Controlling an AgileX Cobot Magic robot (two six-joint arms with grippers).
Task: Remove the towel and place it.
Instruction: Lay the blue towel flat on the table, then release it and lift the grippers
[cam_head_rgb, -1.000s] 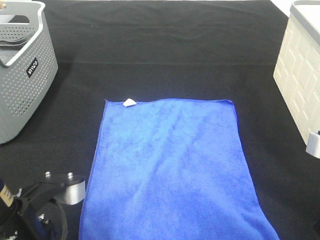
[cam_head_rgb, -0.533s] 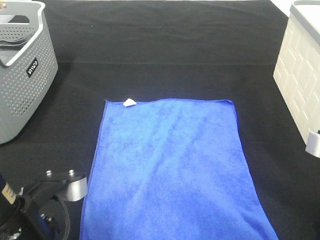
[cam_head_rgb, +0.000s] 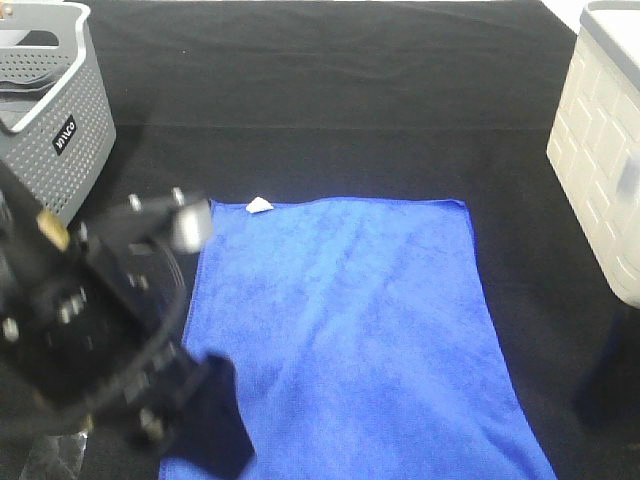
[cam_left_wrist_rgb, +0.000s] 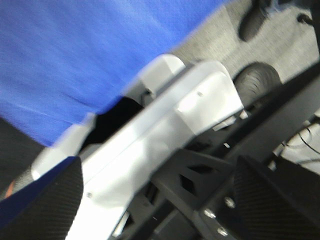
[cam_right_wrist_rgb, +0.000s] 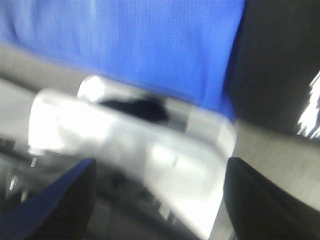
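Note:
The blue towel (cam_head_rgb: 350, 330) lies flat on the black table cloth (cam_head_rgb: 330, 100), its near end hanging over the front edge and a small white tag (cam_head_rgb: 258, 205) at its far left corner. My left arm (cam_head_rgb: 100, 320) is raised and blurred over the towel's left edge. In the left wrist view the left gripper (cam_left_wrist_rgb: 157, 210) is open, its dark fingertips (cam_left_wrist_rgb: 40, 205) wide apart and empty, with the towel (cam_left_wrist_rgb: 75, 60) beyond them. The right gripper (cam_right_wrist_rgb: 160, 210) is also open and empty near the towel (cam_right_wrist_rgb: 140, 45).
A grey perforated basket (cam_head_rgb: 40, 130) stands at the far left and a cream bin (cam_head_rgb: 600, 150) at the right edge. Both wrist views show white frame parts (cam_left_wrist_rgb: 165, 130) below the table's front edge.
My left arm has swung up from the lower left corner to the towel's left side, blurred by motion. The grey piece of the right arm at the right edge has moved up and blurred.

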